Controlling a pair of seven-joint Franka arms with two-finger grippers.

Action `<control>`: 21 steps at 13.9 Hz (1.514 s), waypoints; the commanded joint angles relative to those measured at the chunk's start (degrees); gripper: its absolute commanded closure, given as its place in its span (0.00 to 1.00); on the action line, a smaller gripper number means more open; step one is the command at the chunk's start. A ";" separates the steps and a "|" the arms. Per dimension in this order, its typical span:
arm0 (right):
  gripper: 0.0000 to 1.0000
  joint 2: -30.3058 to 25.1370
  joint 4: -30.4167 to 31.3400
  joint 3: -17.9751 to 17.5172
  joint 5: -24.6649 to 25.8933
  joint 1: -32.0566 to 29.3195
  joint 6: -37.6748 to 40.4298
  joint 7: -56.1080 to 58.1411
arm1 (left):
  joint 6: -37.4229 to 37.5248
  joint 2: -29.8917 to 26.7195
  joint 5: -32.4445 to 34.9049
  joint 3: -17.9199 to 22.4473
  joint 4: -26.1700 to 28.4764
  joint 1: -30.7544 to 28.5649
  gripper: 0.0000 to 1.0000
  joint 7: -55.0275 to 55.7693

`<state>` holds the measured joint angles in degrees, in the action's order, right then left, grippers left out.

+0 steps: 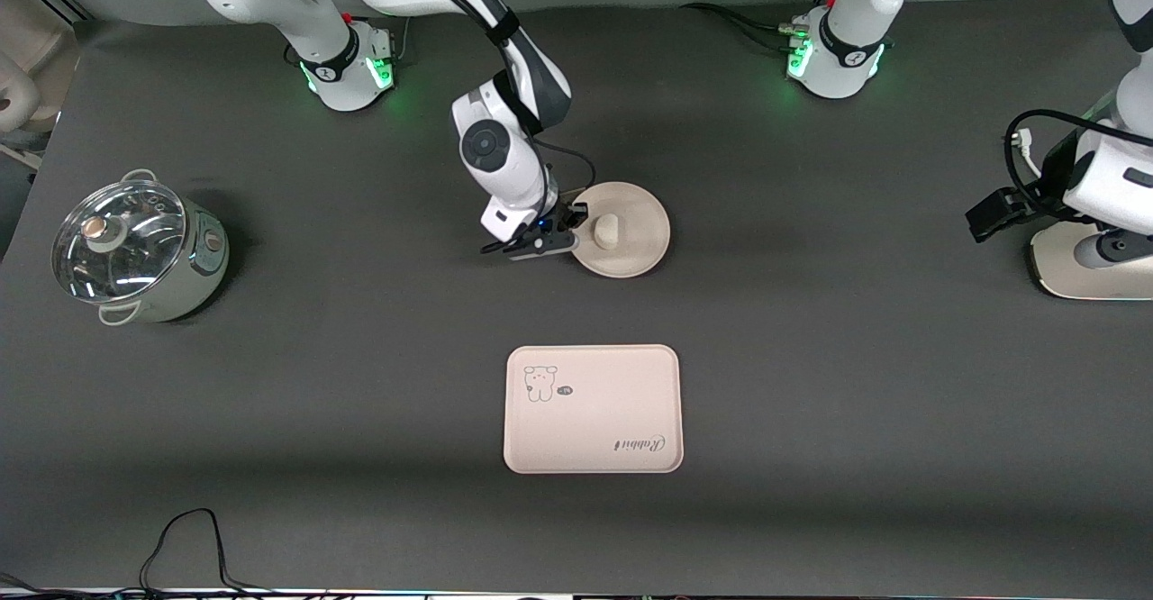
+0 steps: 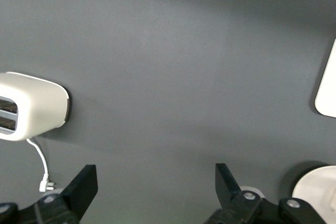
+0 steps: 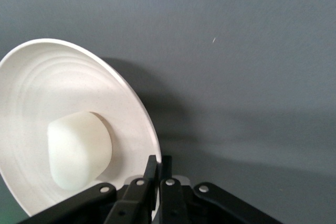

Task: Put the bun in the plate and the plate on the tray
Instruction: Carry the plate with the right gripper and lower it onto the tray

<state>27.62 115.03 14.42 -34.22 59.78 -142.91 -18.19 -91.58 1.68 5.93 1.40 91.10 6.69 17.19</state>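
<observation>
**Right end effector pinches the plate rim, bun inside**

While the bun (image 1: 606, 231) sits on the plate (image 1: 630, 258), the right end effector (image 1: 569, 233) is at the plate's edge toward the right arm's end of the tabletop (image 1: 811, 384). In the right wrist view its fingers (image 3: 152, 174) are almost fully together, with the thin rim of the plate (image 3: 105, 87) pinched between them. The bun (image 3: 79, 150) lies a little inside that rim, close to the fingers but apart from them.

The tray (image 1: 592, 408) lies flat, nearer to the front camera than the plate and well apart from it. The tabletop between plate and tray is bare.

A pot with a glass lid (image 1: 135, 249) stands near the right arm's end of the tabletop, well apart from the plate. A white toaster (image 2: 31, 106) with a loose cord shows in the left wrist view.

The left arm waits at its own end of the tabletop. The left end effector (image 2: 156, 187) hangs over bare tabletop with its fingers wide apart and nothing between them.
</observation>
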 commanded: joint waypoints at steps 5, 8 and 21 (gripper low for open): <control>1.00 -1.87 -17.35 9.49 -1.28 -5.10 20.38 0.97 | 1.84 1.65 0.23 1.59 -1.54 0.96 0.00 -4.36; 1.00 6.27 -29.47 9.49 -0.94 -8.61 23.10 0.61 | 0.35 2.18 -4.23 1.50 -1.27 1.57 0.00 -3.57; 1.00 32.66 -52.98 4.31 -1.64 -21.37 15.30 -0.26 | -2.90 2.01 -5.40 1.32 1.71 1.93 0.00 -2.86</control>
<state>57.22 65.15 19.69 -34.28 38.74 -125.88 -18.09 -93.66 3.99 0.95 2.17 92.33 7.87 13.84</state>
